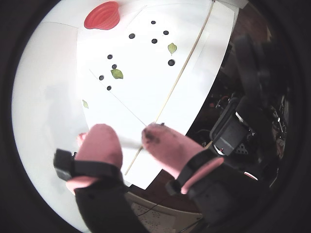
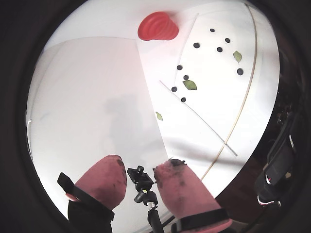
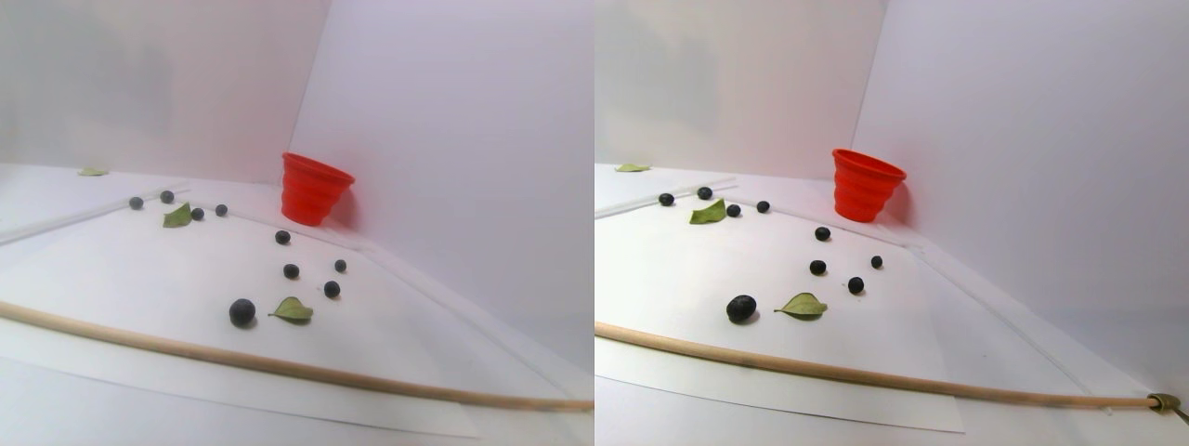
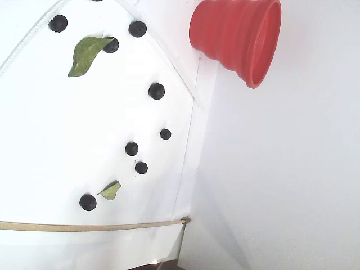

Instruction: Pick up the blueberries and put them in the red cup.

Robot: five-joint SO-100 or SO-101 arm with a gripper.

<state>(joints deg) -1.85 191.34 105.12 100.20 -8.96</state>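
Your jaws are hanging released and empty over the white surface (image 1: 48, 107), pink fingertips (image 1: 104, 141) apart, well short of the berries (image 1: 131, 36). Those are lying scattered on the paper among green leaves (image 1: 116, 74), none inside the cup (image 1: 102, 16), which is standing upright in the far corner beyond a wooden stick (image 3: 279, 365)

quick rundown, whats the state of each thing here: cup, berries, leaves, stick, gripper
red cup: upright, rim up, standing near the white wall; nothing visible inside from these angles
blueberries: loose on the white sheet, scattered, none held
green leaves: lying flat among the berries
wooden stick: lying flat across the sheet's near edge
gripper: open, empty, raised well clear of the berries
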